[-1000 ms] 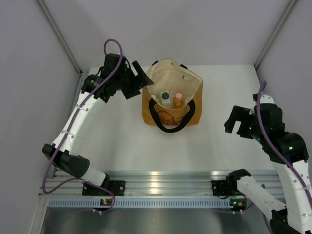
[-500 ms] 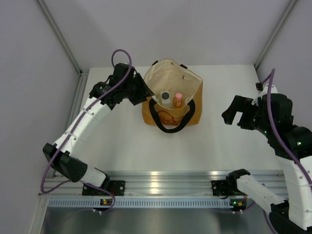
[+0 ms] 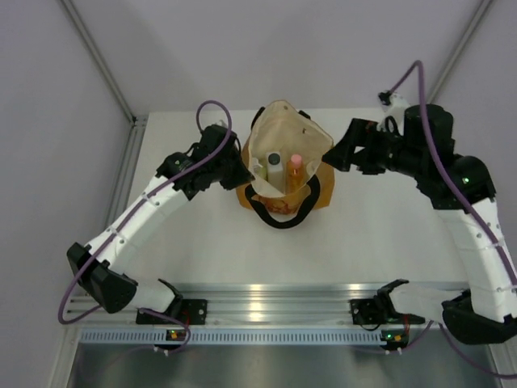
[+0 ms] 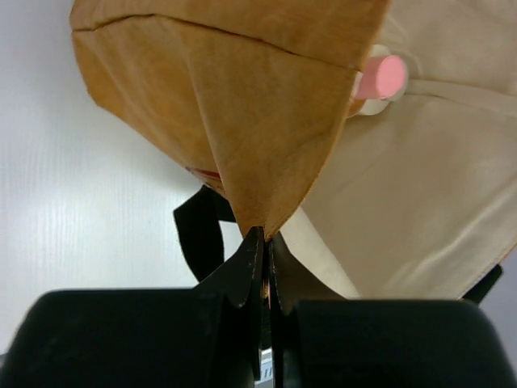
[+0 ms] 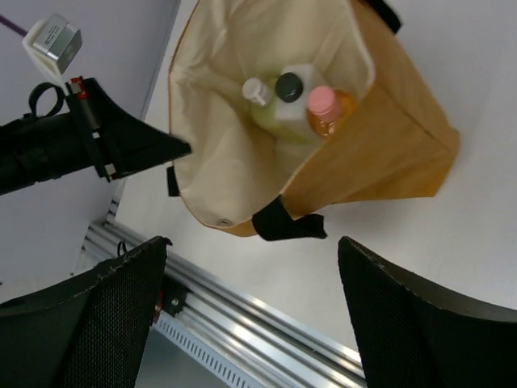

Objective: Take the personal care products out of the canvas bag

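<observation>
The canvas bag (image 3: pixel 284 196) stands open on the table, its cream lining showing. Inside it stand a white bottle with a dark cap (image 3: pixel 275 164) and an orange bottle with a pink cap (image 3: pixel 296 167). The right wrist view also shows a pale yellow-green bottle with a white cap (image 5: pixel 258 95) beside them. My left gripper (image 3: pixel 242 171) is shut on the bag's left rim; tan fabric (image 4: pixel 242 105) is pinched between its fingers (image 4: pixel 250 267). My right gripper (image 3: pixel 339 155) hovers open at the bag's right side, holding nothing.
The bag's black loop handle (image 3: pixel 281 217) hangs over its front onto the white table (image 3: pixel 380 234). An aluminium rail (image 3: pixel 266 295) runs along the near edge. Grey walls close in the left, back and right sides.
My left gripper moved down and toward the table's near edge, to the bag's rim and shut on it, pulling the mouth wider. My right arm swung up and left to the bag's right side.
</observation>
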Robot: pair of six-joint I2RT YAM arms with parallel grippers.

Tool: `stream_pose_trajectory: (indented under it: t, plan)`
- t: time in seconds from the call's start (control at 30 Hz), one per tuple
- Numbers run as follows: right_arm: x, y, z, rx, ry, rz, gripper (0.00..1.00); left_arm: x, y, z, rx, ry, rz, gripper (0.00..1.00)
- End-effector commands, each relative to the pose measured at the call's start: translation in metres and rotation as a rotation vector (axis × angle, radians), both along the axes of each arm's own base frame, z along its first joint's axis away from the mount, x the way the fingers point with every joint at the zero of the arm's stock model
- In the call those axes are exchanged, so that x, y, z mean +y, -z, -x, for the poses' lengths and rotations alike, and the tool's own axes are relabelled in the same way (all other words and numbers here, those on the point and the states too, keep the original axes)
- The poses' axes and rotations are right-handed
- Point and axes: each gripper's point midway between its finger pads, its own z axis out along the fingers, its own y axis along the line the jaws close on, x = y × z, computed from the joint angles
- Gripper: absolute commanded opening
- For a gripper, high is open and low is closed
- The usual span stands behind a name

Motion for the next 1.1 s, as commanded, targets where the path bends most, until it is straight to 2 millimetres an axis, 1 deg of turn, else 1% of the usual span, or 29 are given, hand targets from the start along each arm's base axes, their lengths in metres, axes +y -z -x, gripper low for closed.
stream_pose_trajectory:
  t: [0.0,0.03,0.07,0.1,0.13,0.17,0.2,0.23,0.27,0.3,0.33,0.37,0.4,0.43,0.5,0.57,0.6,0.63,0.67,0.7,0.73,0.8,0.83,0.87,0.93,0.97,1.03,1.07]
  plan:
    - [0.058,-0.028,-0.011,-0.067,-0.142,-0.076,0.83,0.011,0.001,0.013,-0.025,-0.057,0.002,0.0]
    - [0.07,-0.027,-0.01,-0.073,-0.16,-0.056,0.82,0.012,0.002,0.015,-0.022,-0.077,0.009,0.0]
    - [0.081,-0.024,-0.018,-0.063,-0.166,-0.039,0.82,0.014,0.004,0.017,-0.025,-0.094,0.004,0.0]
    - [0.089,-0.021,-0.02,-0.06,-0.173,-0.025,0.81,0.017,0.013,0.02,-0.006,-0.115,0.001,0.0]
    - [0.1,-0.017,-0.02,-0.062,-0.177,-0.002,0.81,0.021,0.011,0.023,-0.012,-0.131,0.009,0.0]
    - [0.112,-0.009,-0.028,-0.05,-0.181,0.025,0.8,0.024,0.013,0.024,-0.01,-0.147,0.008,0.0]
    - [0.115,-0.002,-0.036,-0.047,-0.149,0.057,0.79,0.028,0.018,0.026,0.001,-0.169,0.011,0.0]
    - [0.125,0.002,-0.035,-0.042,-0.162,0.068,0.78,0.03,0.017,0.028,-0.002,-0.179,0.016,0.0]
    - [0.131,0.016,-0.047,-0.028,-0.135,0.104,0.77,0.031,0.02,0.029,0.002,-0.187,0.017,0.0]
    - [0.131,0.024,-0.057,-0.026,-0.088,0.13,0.76,0.033,0.02,0.029,0.004,-0.203,0.022,0.0]
    - [0.134,0.03,-0.062,-0.016,-0.065,0.135,0.75,0.034,0.024,0.032,0.012,-0.206,0.022,0.0]
    - [0.135,0.044,-0.068,0.001,-0.051,0.16,0.74,0.034,0.026,0.033,0.018,-0.211,0.023,0.0]
    - [0.142,0.049,-0.078,-0.01,-0.042,0.155,0.73,0.035,0.026,0.033,0.022,-0.223,0.03,0.0]
    - [0.145,0.055,-0.083,-0.015,-0.039,0.164,0.73,0.036,0.027,0.033,0.022,-0.234,0.031,0.0]
    - [0.156,0.078,-0.094,0.005,-0.047,0.189,0.71,0.04,0.029,0.035,0.031,-0.271,0.05,0.0]
    - [0.168,0.084,-0.104,-0.015,-0.062,0.193,0.7,0.045,0.035,0.038,0.039,-0.301,0.054,0.0]
    - [0.175,0.096,-0.11,-0.006,-0.069,0.21,0.69,0.046,0.034,0.038,0.038,-0.309,0.061,0.0]
    - [0.179,0.096,-0.116,-0.03,-0.064,0.221,0.68,0.046,0.037,0.038,0.042,-0.309,0.056,0.0]
    - [0.184,0.103,-0.122,-0.034,-0.062,0.24,0.66,0.046,0.039,0.038,0.048,-0.31,0.049,0.0]
    - [0.185,0.105,-0.127,-0.05,-0.047,0.256,0.65,0.045,0.042,0.037,0.054,-0.308,0.043,0.0]
    - [0.192,0.105,-0.13,-0.074,-0.056,0.261,0.65,0.044,0.044,0.037,0.061,-0.306,0.042,0.0]
    - [0.201,0.114,-0.138,-0.086,-0.047,0.282,0.64,0.042,0.049,0.036,0.077,-0.313,0.037,0.0]
    - [0.206,0.113,-0.142,-0.105,-0.041,0.274,0.64,0.041,0.051,0.035,0.081,-0.315,0.034,0.0]
    - [0.209,0.122,-0.147,-0.101,-0.033,0.285,0.63,0.042,0.051,0.034,0.08,-0.32,0.033,0.0]
    - [0.214,0.127,-0.152,-0.111,-0.021,0.29,0.62,0.041,0.052,0.032,0.082,-0.33,0.032,0.0]
    - [0.22,0.134,-0.156,-0.116,-0.022,0.289,0.6,0.041,0.051,0.031,0.082,-0.333,0.033,0.0]
    - [0.225,0.136,-0.16,-0.133,-0.013,0.298,0.59,0.041,0.05,0.03,0.079,-0.337,0.036,0.0]
    - [0.229,0.142,-0.163,-0.134,-0.015,0.311,0.59,0.041,0.05,0.03,0.079,-0.339,0.036,0.0]
